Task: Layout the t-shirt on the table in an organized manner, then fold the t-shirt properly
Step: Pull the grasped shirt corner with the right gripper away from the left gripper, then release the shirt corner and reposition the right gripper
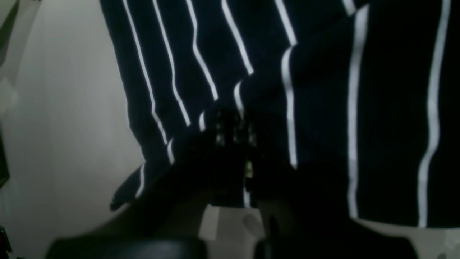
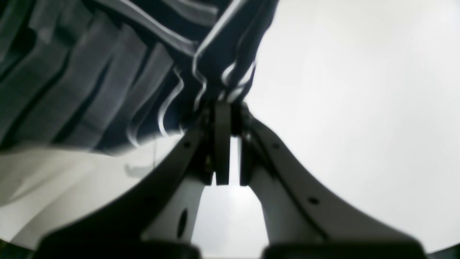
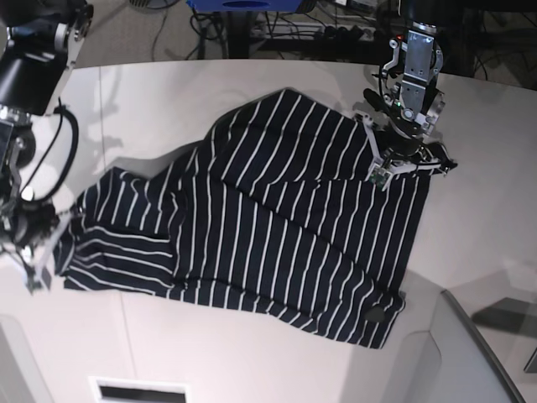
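The t-shirt [image 3: 268, 227], dark navy with thin white stripes, lies spread and rumpled across the white table [image 3: 252, 353]. My left gripper [image 3: 401, 159] is at the shirt's far right edge, shut on a fold of the cloth. In the left wrist view its dark fingertips [image 1: 235, 133] pinch the t-shirt [image 1: 323, 90] down at the table [image 1: 64, 108] top. My right gripper [image 3: 50, 239] is at the shirt's left end. In the right wrist view this gripper [image 2: 224, 106] is shut on a bunched edge of the t-shirt [image 2: 90, 72], lifted off the table [image 2: 341, 108].
A small dark grey piece [image 3: 375, 316] sits on the shirt's near right corner. A slot [image 3: 138, 390] is set in the table's front edge, and a pale angled panel [image 3: 478, 353] rises at the front right. Cables and a blue object [image 3: 243, 4] lie behind the table.
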Controlling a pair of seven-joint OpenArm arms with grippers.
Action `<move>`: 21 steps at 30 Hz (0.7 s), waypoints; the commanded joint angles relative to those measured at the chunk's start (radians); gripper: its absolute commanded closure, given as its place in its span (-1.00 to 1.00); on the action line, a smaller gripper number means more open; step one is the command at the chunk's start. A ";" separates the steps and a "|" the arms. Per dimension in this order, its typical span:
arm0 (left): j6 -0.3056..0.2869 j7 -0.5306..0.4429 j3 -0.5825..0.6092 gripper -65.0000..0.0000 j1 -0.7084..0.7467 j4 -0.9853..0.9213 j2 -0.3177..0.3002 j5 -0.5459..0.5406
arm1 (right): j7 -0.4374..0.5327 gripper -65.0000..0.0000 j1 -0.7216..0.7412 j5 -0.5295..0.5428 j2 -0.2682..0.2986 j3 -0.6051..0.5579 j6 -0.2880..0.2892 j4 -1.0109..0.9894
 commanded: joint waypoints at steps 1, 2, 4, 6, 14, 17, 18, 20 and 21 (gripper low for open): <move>-0.009 0.030 -0.002 1.00 0.003 0.003 -0.014 -0.002 | -0.010 1.00 0.038 -0.001 0.011 -0.018 -0.005 0.043; -0.009 0.030 -0.002 1.00 0.003 0.003 -0.020 -0.002 | -0.035 1.00 0.054 -0.001 0.011 -0.044 -0.029 0.064; -0.009 0.030 -0.002 1.00 0.003 0.003 -0.026 -0.002 | -0.062 1.00 0.090 0.000 0.006 -0.108 -0.100 0.096; -0.009 0.030 -0.002 1.00 0.003 0.003 -0.028 -0.002 | -0.064 1.00 0.138 0.000 -0.009 -0.176 -0.160 0.096; -0.009 0.028 -0.002 1.00 0.008 0.003 -0.068 -0.002 | 0.106 0.98 0.368 0.000 -0.061 -0.362 -0.356 -0.258; -0.009 0.028 -0.002 1.00 0.008 0.003 -0.071 -0.002 | 0.275 0.97 0.443 0.000 -0.061 -0.415 -0.445 -0.499; -0.009 0.028 -0.002 1.00 0.008 0.003 -0.071 -0.002 | 0.338 0.95 0.469 0.000 -0.061 -0.432 -0.470 -0.583; -0.009 0.028 -0.002 1.00 0.008 0.003 -0.071 -0.002 | 0.432 0.78 0.514 0.000 -0.064 -0.474 -0.480 -0.717; -0.009 0.028 -0.002 1.00 0.008 0.003 -0.071 -0.002 | 0.467 0.66 0.532 0.000 -0.073 -0.494 -0.480 -0.769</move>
